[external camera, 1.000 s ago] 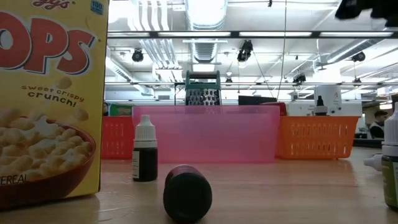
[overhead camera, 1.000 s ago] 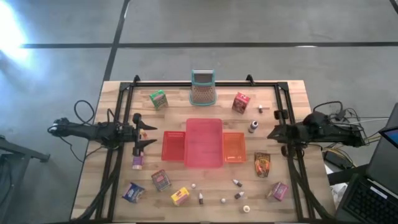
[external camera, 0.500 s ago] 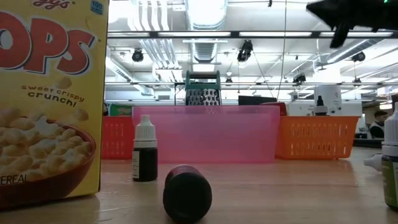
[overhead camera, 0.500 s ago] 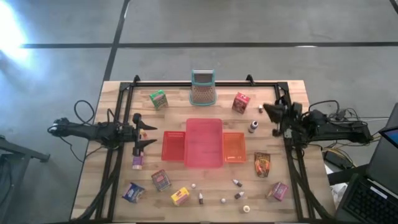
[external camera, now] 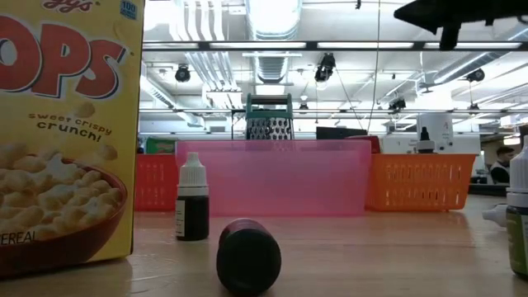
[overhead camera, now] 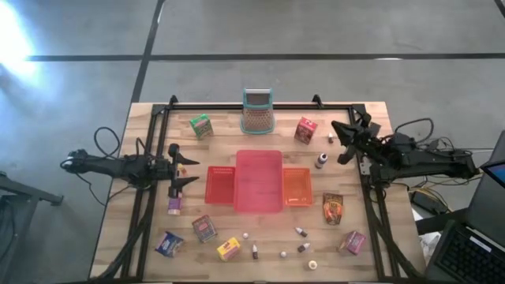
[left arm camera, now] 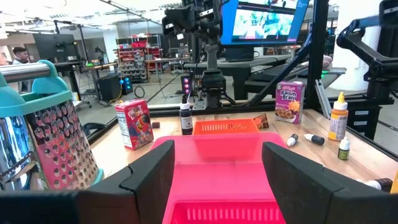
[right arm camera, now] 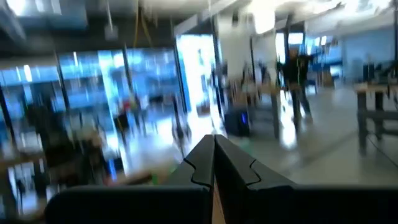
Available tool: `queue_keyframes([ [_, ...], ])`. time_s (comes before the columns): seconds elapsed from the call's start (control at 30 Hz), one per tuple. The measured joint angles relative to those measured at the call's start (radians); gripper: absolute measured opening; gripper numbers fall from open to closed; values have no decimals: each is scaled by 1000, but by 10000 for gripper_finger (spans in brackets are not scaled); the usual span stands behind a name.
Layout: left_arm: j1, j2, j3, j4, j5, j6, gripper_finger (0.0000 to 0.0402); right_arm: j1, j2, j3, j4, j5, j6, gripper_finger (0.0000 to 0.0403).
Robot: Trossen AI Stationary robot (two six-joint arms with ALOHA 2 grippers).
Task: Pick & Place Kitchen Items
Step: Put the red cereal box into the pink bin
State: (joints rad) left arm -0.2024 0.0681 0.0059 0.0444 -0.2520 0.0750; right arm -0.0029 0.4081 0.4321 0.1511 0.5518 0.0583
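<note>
Apparently lining up a pick: right gripper raised near the red box, fingers pressed together, empty; left gripper idle, fingers wide.

I work in a robotics lab, an open industrial hall: exposed ducts and strip lights overhead, a polished concrete floor, workbenches, a big monitor and equipment racks behind my wooden table.

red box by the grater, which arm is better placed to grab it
Right: its shut pincer hangs close beside the red box, while the left pincer sits open across the trays.
</note>
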Motion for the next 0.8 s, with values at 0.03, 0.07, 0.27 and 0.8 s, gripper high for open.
queue_keyframes([
  [0.03, 0, 0, 0, 0, 0, 0, 248, 0, 21, 43, -76, 0, 8, 9],
  [0.07, 0, 0, 0, 0, 0, 0, 248, 0, 41, 85, -149, 0, 16, 9],
  [0.27, 0, 0, 0, 0, 0, 0, 248, 0, 178, 311, -520, 17, 68, 9],
  [0.8, 0, 0, 0, 0, 0, 0, 248, -278, 538, 723, -1070, -96, 173, 130],
])
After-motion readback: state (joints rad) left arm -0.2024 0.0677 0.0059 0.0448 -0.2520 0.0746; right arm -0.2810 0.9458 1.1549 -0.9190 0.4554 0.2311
